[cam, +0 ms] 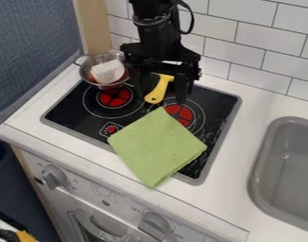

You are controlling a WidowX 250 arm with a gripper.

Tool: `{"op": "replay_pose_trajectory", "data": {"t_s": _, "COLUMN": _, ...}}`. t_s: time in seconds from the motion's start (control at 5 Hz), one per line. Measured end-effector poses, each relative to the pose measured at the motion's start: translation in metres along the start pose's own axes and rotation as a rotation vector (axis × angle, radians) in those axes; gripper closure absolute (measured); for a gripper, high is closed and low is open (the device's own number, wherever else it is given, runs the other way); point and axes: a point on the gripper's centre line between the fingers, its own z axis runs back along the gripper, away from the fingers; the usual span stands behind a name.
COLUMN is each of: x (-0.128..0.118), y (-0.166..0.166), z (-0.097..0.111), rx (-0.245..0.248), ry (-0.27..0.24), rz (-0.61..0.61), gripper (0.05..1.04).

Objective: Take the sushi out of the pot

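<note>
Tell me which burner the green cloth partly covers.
The burner nearer the sink: the cloth overlaps part of it, but clears the other burner, by the pot.

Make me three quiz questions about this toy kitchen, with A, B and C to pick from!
1. Where is the sushi?
A) In the sink
B) In the pot
C) On the counter

2. What colour is the folded cloth?
A) Green
B) Blue
C) Red

3. How is the gripper?
A) Shut on the pot
B) Shut on the cloth
C) Open

Answers:
1. B: it sits inside the pot's rim.
2. A: the cloth over the stove is light green.
3. C: its two fingers are wide apart.
</note>
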Motion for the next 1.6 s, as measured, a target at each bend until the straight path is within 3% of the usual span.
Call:
{"op": "replay_pose_trajectory", "data": {"t_s": 0.2, "x": -0.002, "y": 0.001, "z": -0.007, "rx": -0.001, "ry": 0.024, "rz": 0.002, "gripper": 0.085}}
{"op": "replay_pose_trajectory", "data": {"t_s": 0.4, "x": 0.002, "y": 0.022, "z": -0.01, "rx": -0.008, "ry": 0.044, "rz": 0.025, "gripper": 0.085}}
{"op": "replay_pose_trajectory", "data": {"t_s": 0.6, "x": 0.028, "y": 0.066, "z": -0.006, "rx": -0.014, "ry": -0.001, "rz": 0.068, "gripper": 0.085}}
{"op": "replay_pose_trajectory", "data": {"t_s": 1.0, "x": 0.079, "y": 0.13, "z": -0.038, "rx": 0.067, "ry": 0.005, "rz": 0.056, "gripper": 0.085}}
{"op": "replay_pose_trajectory", "data": {"t_s": 1.4, "x": 0.103, "y": 0.152, "z": -0.042, "rx": 0.118, "ry": 0.011, "rz": 0.065, "gripper": 0.085}}
{"op": "replay_pose_trajectory", "data": {"t_s": 1.6, "x": 0.1, "y": 0.153, "z": -0.04, "rx": 0.115, "ry": 0.031, "rz": 0.063, "gripper": 0.085}}
